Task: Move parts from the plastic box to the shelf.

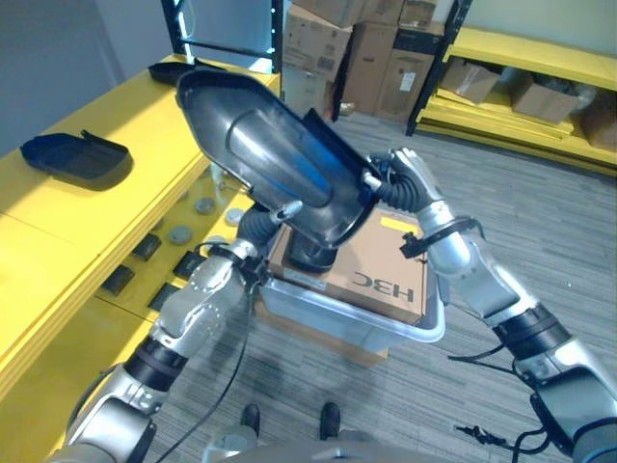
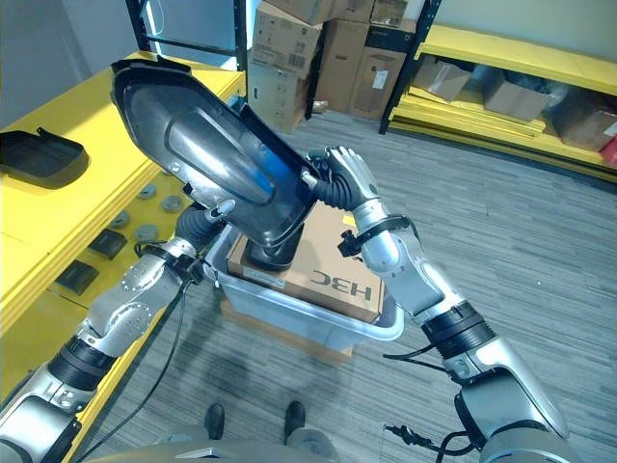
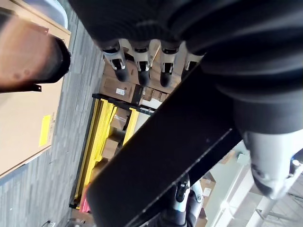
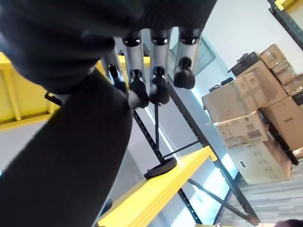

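Hands round part above boxed carton.

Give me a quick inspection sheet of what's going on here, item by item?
Surface: yellow shelf on the robot's left; grey carpet floor.
Job's things: large dark glossy part held up in the air over the plastic box; another dark part already lies on the shelf.
Clutter: cardboard box lying in the plastic box, with a dark piece on it; small dark and round pieces on the shelf's lower level.
Hands: left hand under the part, fingers against its edge; right hand grips its far edge.
Cables: left out.
Surroundings: stacked cardboard boxes, further yellow racks behind.
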`<state>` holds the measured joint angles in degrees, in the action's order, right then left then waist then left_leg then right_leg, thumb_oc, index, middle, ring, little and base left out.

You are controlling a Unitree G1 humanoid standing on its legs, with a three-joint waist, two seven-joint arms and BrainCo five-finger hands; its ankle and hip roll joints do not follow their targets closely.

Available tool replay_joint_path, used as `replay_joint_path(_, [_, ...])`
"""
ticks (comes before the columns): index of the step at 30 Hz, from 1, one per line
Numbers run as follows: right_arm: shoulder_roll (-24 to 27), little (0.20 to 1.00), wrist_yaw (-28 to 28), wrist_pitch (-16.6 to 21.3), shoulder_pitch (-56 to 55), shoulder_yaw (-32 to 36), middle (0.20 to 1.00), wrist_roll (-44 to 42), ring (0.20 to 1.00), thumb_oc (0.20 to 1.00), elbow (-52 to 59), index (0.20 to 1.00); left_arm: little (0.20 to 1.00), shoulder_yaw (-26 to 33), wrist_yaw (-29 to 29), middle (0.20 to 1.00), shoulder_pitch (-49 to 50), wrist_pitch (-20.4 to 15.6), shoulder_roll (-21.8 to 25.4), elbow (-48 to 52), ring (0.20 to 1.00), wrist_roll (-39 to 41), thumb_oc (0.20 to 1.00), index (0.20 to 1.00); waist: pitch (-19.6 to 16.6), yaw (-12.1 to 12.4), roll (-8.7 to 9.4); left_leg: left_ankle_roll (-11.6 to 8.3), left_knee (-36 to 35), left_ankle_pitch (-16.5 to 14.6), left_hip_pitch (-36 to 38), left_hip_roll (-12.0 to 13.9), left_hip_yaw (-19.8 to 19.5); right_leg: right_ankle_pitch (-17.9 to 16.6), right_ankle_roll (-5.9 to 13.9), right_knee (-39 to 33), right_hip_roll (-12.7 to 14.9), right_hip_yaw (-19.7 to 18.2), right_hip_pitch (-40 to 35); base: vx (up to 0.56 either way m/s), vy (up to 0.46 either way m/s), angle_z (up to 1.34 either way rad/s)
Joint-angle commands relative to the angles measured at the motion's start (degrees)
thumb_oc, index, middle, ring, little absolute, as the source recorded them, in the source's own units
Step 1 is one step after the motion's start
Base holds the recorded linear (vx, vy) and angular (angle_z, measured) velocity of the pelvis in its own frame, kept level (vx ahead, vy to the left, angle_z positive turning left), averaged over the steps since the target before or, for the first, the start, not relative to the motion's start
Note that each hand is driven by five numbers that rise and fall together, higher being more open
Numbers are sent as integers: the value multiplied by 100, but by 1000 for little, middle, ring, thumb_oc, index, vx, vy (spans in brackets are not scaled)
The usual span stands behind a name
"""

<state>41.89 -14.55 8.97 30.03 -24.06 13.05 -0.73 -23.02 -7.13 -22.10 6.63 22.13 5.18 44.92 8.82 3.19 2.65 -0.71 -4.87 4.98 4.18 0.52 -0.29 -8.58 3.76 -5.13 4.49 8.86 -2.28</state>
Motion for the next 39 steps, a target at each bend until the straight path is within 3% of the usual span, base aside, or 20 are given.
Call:
replay_joint_path(1, [-325, 200, 521, 1134, 344, -280, 200, -423, 200, 200, 975, 200, 485, -23, -229, 485, -522, -556, -394, -299, 485, 49, 485, 485, -249, 65, 31, 33, -13, -909, 249, 32, -19, 1131, 330, 116, 206, 206, -631, 0, 0, 0])
replay_joint_path(2, [-407, 200, 661, 1223, 307, -339, 200, -480, 200, 200, 1014, 200, 200, -1, -277, 200, -519, -651, -440, -330, 200, 112, 200, 200, -247, 69, 32, 35, -13, -913, 249, 31, -22, 1134, 330, 117, 208, 209, -628, 0, 0, 0])
replay_joint_path(6, [-679, 200, 925, 1265, 179, -590, 200, -671, 200, 200, 1189, 200, 200, 1, -228, 200, -522, -769, -587, -391, 200, 179, 200, 200, -230, 79, 34, 39, -13, -908, 236, 27, -21, 1125, 328, 118, 211, 212, -610, 0, 0, 0])
replay_joint_path(9, [-938, 200, 1133, 1353, 77, -794, 200, -804, 200, 200, 1197, 200, 200, -71, -241, 200, -521, -1145, -706, -355, 200, 204, 200, 200, -206, 96, 47, 44, -13, -914, 216, 21, -33, 1129, 324, 122, 218, 234, -595, 0, 0, 0])
replay_joint_path(15, [-1266, 200, 1210, 1467, -59, -1096, 200, -729, 200, 200, 1169, 200, 200, -214, -93, 200, -567, -1236, -797, -259, 200, -230, 200, 200, -165, 107, 43, 44, -13, -908, 192, 29, -23, 1114, 315, 117, 218, 228, -576, 0, 0, 0])
replay_joint_path(18, [-1440, 200, 1590, 1861, -113, -1287, 200, -1162, 200, 200, 1163, 200, 200, -338, -329, 200, -615, -1530, -713, -201, 200, -762, 200, 200, -138, 134, 38, 45, -13, -905, 174, 26, -47, 1119, 312, 131, 217, 229, -561, -4, -11, 1])
replay_joint_path(19, [-1453, 344, 1512, 1879, -129, -1297, 344, -1186, 344, 344, 1172, 344, 200, -327, -382, 200, -615, -1596, -697, -211, 200, -919, 200, 200, -138, 141, 38, 45, -13, -906, 174, 26, -50, 1118, 308, 127, 214, 229, -565, 0, 0, 0])
replay_joint_path(20, [-1456, 595, 1354, 1899, -153, -1289, 595, -1269, 595, 595, 1182, 595, 200, -306, -467, 200, -599, -1728, -671, -211, 200, -1122, 200, 200, -141, 149, 39, 45, -13, -903, 172, 25, -57, 1117, 302, 119, 212, 228, -572, 0, 0, 0])
replay_joint_path(21, [-1477, 1000, 1191, 1857, -225, -1233, 1000, -1422, 1000, 1000, 1189, 1000, 200, -283, -481, 200, -572, -2066, -612, -248, 200, -1340, 200, 200, -152, 157, 42, 40, -13, -902, 173, 25, -64, 1114, 301, 113, 212, 235, -580, 33, -28, 2])
replay_joint_path(24, [-1590, 1000, 704, 1903, -562, -971, 1000, -1641, 1000, 1000, 1149, 1000, 200, -101, -791, 200, -434, -2600, -430, -180, 200, -2150, 200, 200, -169, 158, 28, 30, -13, -904, 171, 25, -81, 1117, 293, 110, 208, 223, -587, 28, -16, 7])
replay_joint_path(26, [-1626, 1000, 547, 1928, -781, -834, 1000, -1616, 1000, 1000, 1176, 1000, 200, 16, -985, 200, -374, -2726, -335, -115, 200, -2529, 200, 200, -167, 139, 12, 27, -13, -904, 171, 34, -75, 1123, 289, 112, 209, 213, -585, 4, 0, 3])
replay_joint_path(27, [-1636, 1000, 203, 1912, -1125, -578, 1000, -1679, 1000, 1000, 1211, 1000, 200, 251, -1424, 200, -295, -2879, -123, -34, 200, -3074, 200, 200, -165, 77, -23, 30, -13, -906, 176, 45, -50, 1130, 287, 119, 203, 168, -570, 0, 0, 0])
replay_joint_path(30, [-1572, 1000, 3, 1906, -1686, -109, 1000, -1906, 1000, 1000, 1223, 1000, 200, 604, -1986, 200, -128, -2983, 178, 18, 200, -3826, 200, 200, -182, -44, -64, 30, -13, -909, 170, 63, 15, 1144, 299, 139, 204, 97, -526, -6, 33, -3])
replay_joint_path(35, [-1446, 1000, -174, 1734, -2440, 574, 1000, -1985, 1000, 1000, 1048, 1000, 200, 1186, -2444, 200, 228, -3187, 638, 88, 200, -4088, 200, 200, -171, -233, -129, 27, -13, -864, 154, 95, 134, 1141, 294, 194, 213, 6, -444, -4, 37, -14])
replay_joint_path(39, [-1414, 1000, 224, 1188, -3232, 1149, 1000, -2319, 1000, 1000, 212, 1000, 200, 1788, -2825, 200, 788, -3309, 973, 219, 200, -4407, 200, 200, -154, -391, -168, -38, -13, -890, 153, 149, 209, 1233, 291, 214, 213, 32, -468, 19, 16, -6])
